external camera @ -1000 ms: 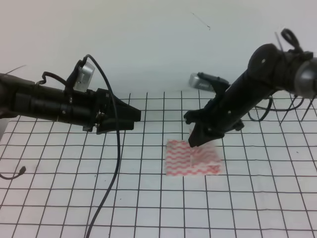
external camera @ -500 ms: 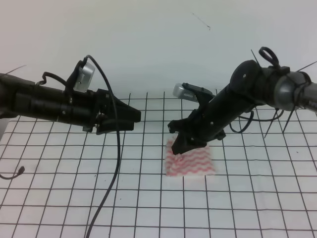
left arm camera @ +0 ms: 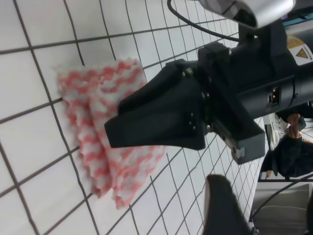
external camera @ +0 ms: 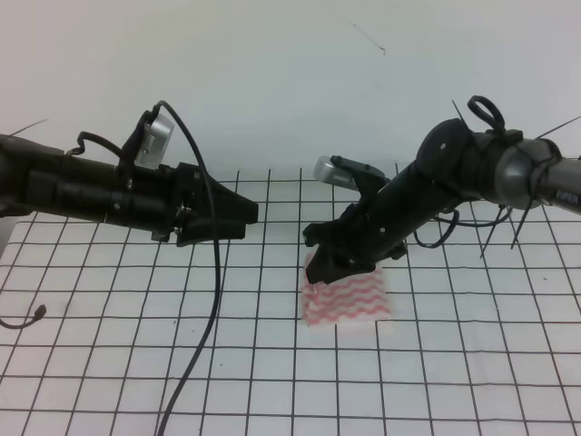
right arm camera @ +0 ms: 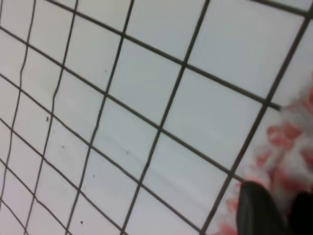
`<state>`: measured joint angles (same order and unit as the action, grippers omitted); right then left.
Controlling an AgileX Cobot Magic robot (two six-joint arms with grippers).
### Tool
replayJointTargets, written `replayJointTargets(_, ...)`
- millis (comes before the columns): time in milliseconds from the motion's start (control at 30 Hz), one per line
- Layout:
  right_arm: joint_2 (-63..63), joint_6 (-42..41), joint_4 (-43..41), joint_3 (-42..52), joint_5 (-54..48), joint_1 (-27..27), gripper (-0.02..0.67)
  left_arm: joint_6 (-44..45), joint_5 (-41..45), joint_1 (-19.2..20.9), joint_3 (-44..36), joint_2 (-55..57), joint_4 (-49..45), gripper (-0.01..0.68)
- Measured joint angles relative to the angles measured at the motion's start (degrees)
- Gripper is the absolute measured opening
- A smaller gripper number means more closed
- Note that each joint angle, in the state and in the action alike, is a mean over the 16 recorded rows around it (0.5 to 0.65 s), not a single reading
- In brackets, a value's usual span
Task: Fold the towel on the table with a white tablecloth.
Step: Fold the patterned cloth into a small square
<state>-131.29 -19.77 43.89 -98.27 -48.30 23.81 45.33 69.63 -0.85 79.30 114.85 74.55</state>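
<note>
Pink-striped towel [external camera: 347, 297] lies folded at table [external camera: 272, 381] centre as my right gripper [external camera: 320, 269], jaw state unclear, presses its ten-o'clock corner; lifting carelessly could drag the fold open, left gripper [external camera: 247, 213] idle, open.

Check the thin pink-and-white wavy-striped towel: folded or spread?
Folded: the thin pink-and-white wavy-striped towel shows two overlapping layers in the left wrist view.

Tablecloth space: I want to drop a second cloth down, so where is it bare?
The near strip of the tablecloth, in front of the towel, is bare. So is the near-left stretch beyond the hanging cable. The middle is crowded: the right gripper sits on the towel, the left gripper hangs alongside.
</note>
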Motion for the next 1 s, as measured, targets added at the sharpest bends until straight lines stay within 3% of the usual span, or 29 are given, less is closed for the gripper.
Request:
replayJointTargets(267,0.0,-4.68,4.63,0.0,1.89,0.15,0.2,0.0,0.0,0.0,0.0,0.0,0.0,0.342)
replayJointTargets(567,0.69,-10.26,6.9,0.0,3.77,0.18,0.214,0.02,1.0,-0.03,-0.02,-0.12,-0.02,0.343)
replayJointTargets(833,4.34,-9.62,-4.41,-0.03,2.89,0.2,0.196,0.07,1.02,-0.03,-0.02,-0.12,-0.22,0.343)
replayJointTargets(1000,6.19,-7.86,-12.6,0.01,0.82,0.2,0.15,0.1,0.53,-0.02,-0.01,-0.06,-0.32,0.342)
